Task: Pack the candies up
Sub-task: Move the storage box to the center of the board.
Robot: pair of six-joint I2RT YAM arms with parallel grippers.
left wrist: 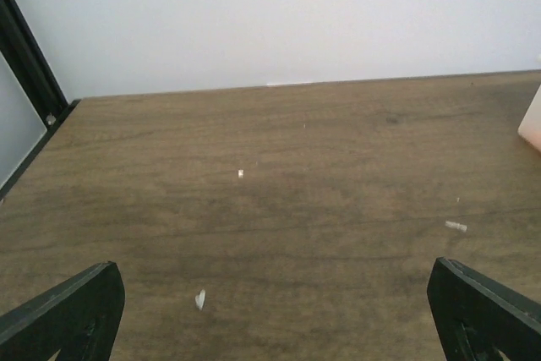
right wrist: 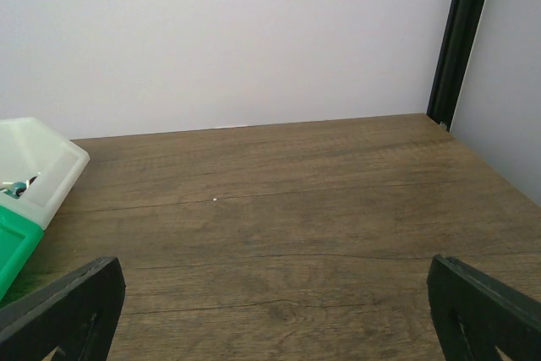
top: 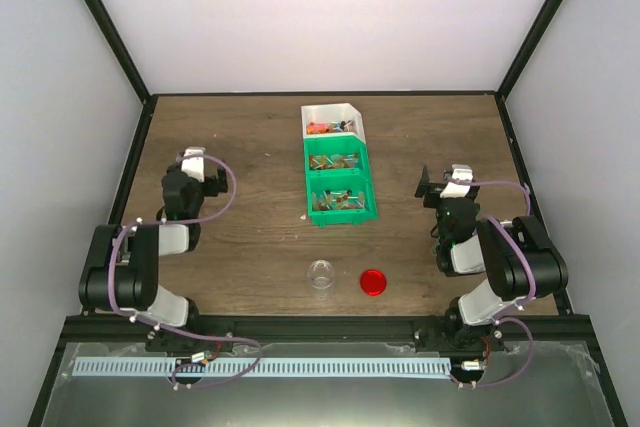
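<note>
The candies (top: 337, 199) lie in a row of bins at the table's middle back: gold-brown ones in two green bins (top: 340, 187), red and mixed ones (top: 328, 128) in a white bin (top: 334, 118). A small clear jar (top: 321, 275) and a round red lid (top: 373, 281) sit near the front. My left gripper (top: 197, 159) is open and empty at the left, over bare wood (left wrist: 279, 310). My right gripper (top: 446, 181) is open and empty at the right (right wrist: 279, 310); the white bin's corner (right wrist: 34, 166) shows at its left.
Black frame posts (top: 105, 27) and white walls close in the wooden table (top: 250, 237). Small white scraps (left wrist: 200, 298) lie on the wood near the left gripper. A grey rail (top: 260, 367) runs along the front edge.
</note>
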